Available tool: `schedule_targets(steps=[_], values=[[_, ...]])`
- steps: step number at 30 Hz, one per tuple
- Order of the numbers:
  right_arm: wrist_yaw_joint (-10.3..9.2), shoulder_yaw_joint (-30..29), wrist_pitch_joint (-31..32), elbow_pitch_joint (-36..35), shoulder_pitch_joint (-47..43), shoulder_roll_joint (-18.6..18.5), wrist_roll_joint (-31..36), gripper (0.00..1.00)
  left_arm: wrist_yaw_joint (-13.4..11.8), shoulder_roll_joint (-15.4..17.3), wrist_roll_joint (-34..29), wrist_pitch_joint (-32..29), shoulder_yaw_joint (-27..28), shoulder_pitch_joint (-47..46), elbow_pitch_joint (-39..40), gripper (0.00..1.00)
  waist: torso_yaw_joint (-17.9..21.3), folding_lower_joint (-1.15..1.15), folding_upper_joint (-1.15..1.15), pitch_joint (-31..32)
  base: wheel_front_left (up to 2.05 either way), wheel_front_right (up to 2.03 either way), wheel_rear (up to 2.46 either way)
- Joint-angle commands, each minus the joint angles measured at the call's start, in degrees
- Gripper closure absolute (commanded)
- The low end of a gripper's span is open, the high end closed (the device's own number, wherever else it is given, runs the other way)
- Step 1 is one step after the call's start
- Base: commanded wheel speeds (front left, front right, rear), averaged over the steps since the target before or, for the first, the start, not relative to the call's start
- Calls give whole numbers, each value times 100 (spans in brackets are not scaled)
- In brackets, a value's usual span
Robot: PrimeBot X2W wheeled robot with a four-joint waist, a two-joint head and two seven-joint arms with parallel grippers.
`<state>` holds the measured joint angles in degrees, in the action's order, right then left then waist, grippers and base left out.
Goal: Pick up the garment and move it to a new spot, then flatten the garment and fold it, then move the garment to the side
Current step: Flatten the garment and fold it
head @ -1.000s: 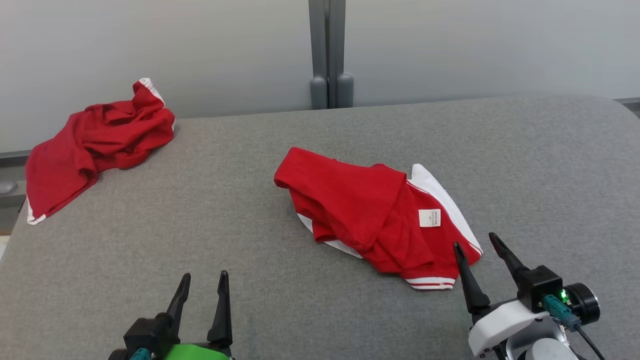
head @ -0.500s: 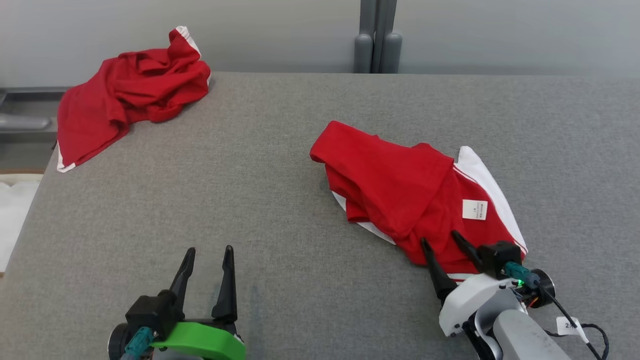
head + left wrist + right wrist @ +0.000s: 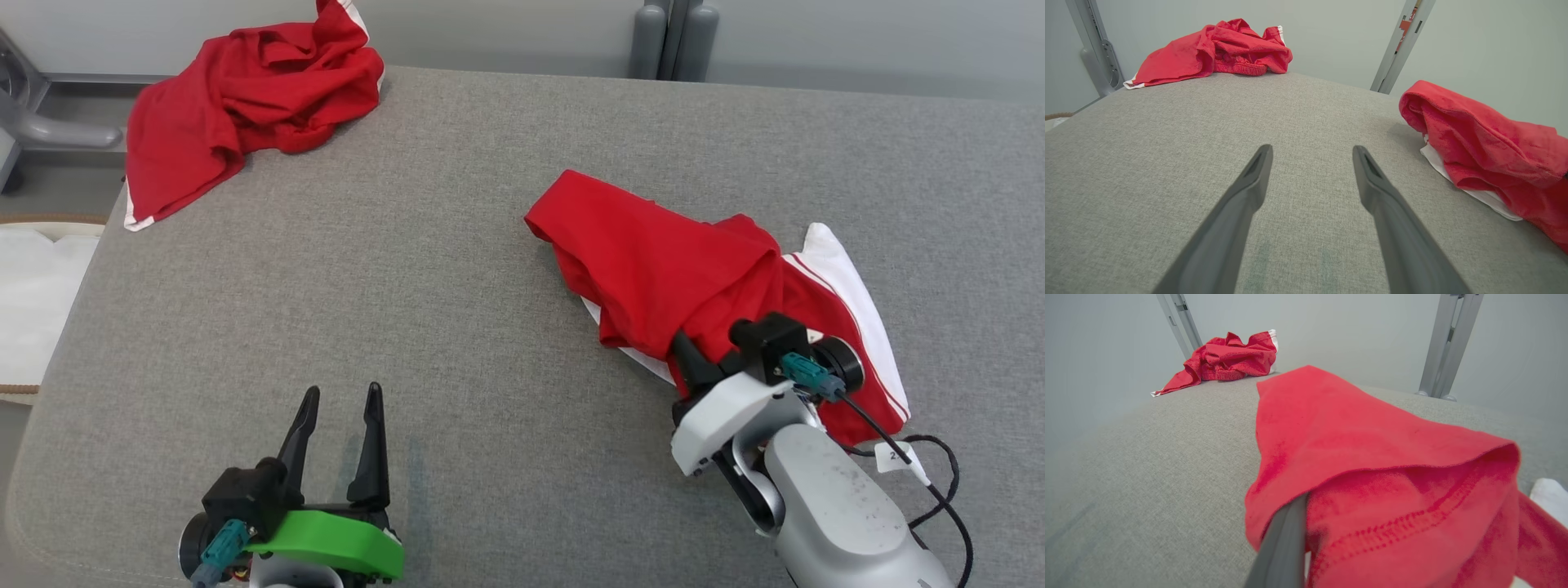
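The garment [image 3: 653,253], red shorts with white trim, lies crumpled right of centre on the grey table [image 3: 408,286]. My right gripper [image 3: 707,345] has pushed into its near edge and is shut on a fold of the red cloth, which hides the fingertips. In the right wrist view the garment [image 3: 1372,449] drapes over one dark finger [image 3: 1284,543]. My left gripper [image 3: 341,400] stands open over bare table at the lower left, well apart from the cloth. The left wrist view shows that gripper [image 3: 1310,153] with nothing between its fingers and the garment [image 3: 1486,143] off to the right.
A second red garment [image 3: 245,98] is heaped at the table's far left corner, overhanging the edge. Grey posts [image 3: 673,37] stand behind the far edge. A pale bin or cloth [image 3: 33,286] sits beyond the left edge. A black cable [image 3: 931,457] trails by my right arm.
The head camera has tilted down and turned. My right gripper has gone forward into the garment's near edge and shut, bunching the cloth over it. The left gripper stays open in place.
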<state>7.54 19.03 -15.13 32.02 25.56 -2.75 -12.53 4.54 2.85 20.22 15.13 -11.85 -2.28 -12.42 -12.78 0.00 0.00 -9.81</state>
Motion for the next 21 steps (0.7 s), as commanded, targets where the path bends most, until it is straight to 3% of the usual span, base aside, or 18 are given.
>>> schedule_targets(steps=[1, 8, 16, 17, 18, 19, 21], values=[[-10, 124, -3, -140, 126, -26, -82, 100, -19, 7, 23, 3, -6, -83, 17, 0, 0, 0, 0, 4, 0, 0, 0], [-10, 934, -2, -417, 760, -24, -307, 100, -38, 7, 143, 4, -103, -130, 10, 0, -108, 0, 0, 8, 0, 0, 0], [-10, 1609, 34, 392, 1713, -22, -366, 100, -59, 7, 311, 4, -325, -236, -14, 0, -502, 0, 0, -64, 0, 0, 0], [-10, 1678, 95, 535, 1778, -23, -405, 87, -66, 7, 330, 3, -346, -236, -20, 0, -542, 0, 0, -68, 0, 0, 0], [-10, 1775, 127, 643, 1866, -22, -470, 66, -76, 7, 343, 3, -363, -240, -25, 0, -587, 0, 0, -74, 0, 0, 0], [-10, 1902, 159, 705, 1934, -19, -485, 0, -86, 7, 343, 4, -375, -250, -24, 0, -620, 0, 0, -80, 0, 0, 0], [-10, 2224, 261, 800, 1968, -18, -598, 0, -100, 8, 363, 3, -373, -257, -23, 0, -658, 0, 0, -80, 0, 0, 0]])
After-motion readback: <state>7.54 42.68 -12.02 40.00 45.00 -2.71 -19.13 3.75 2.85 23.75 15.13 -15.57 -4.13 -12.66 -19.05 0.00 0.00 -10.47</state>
